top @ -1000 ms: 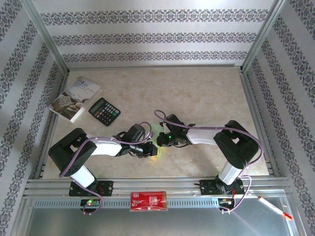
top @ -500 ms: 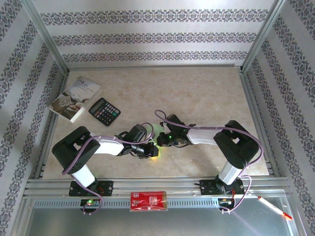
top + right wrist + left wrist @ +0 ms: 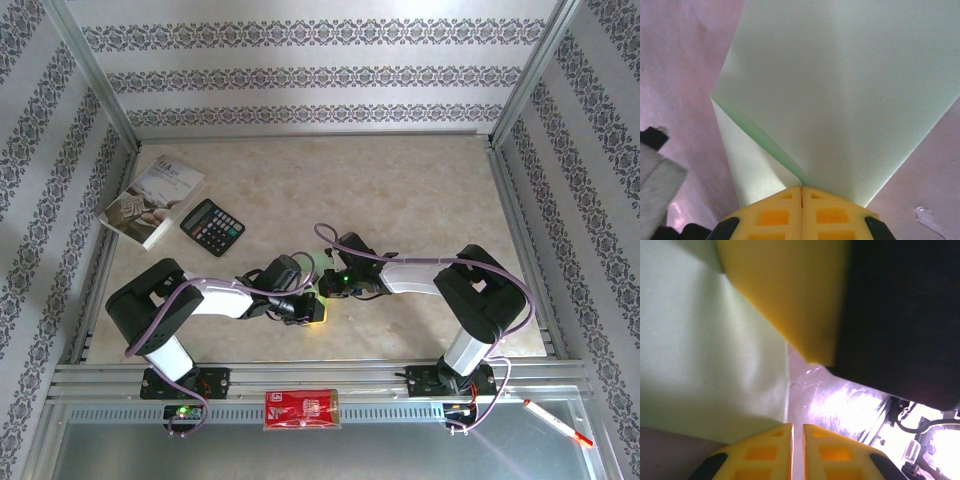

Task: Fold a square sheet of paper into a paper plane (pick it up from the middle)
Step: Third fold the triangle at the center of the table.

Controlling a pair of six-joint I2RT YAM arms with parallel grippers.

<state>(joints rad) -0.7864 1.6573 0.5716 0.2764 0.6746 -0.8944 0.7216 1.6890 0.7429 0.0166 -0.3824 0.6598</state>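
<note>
The square sheet of paper (image 3: 840, 90) is light green and folded, one flap lying over another along a slanted crease. My right gripper (image 3: 801, 190) is shut on it where the crease meets the yellow fingertips. From above, a sliver of the sheet (image 3: 321, 263) shows between the two wrists at the table's middle. My right gripper (image 3: 323, 287) and left gripper (image 3: 312, 312) sit close together there. In the left wrist view the sheet (image 3: 705, 350) lies left of my left gripper (image 3: 797, 429), whose fingers stand a hair apart with bare table in the slit. A right finger (image 3: 790, 290) hangs just above.
A printed booklet (image 3: 152, 200) and a black calculator (image 3: 212, 227) lie at the back left. A red packet (image 3: 302, 408) rests on the front rail, and a pen (image 3: 557, 422) lies at the front right. Metal rails frame the table.
My left gripper has slid a little toward the front. The right arm holds still with the sheet.
</note>
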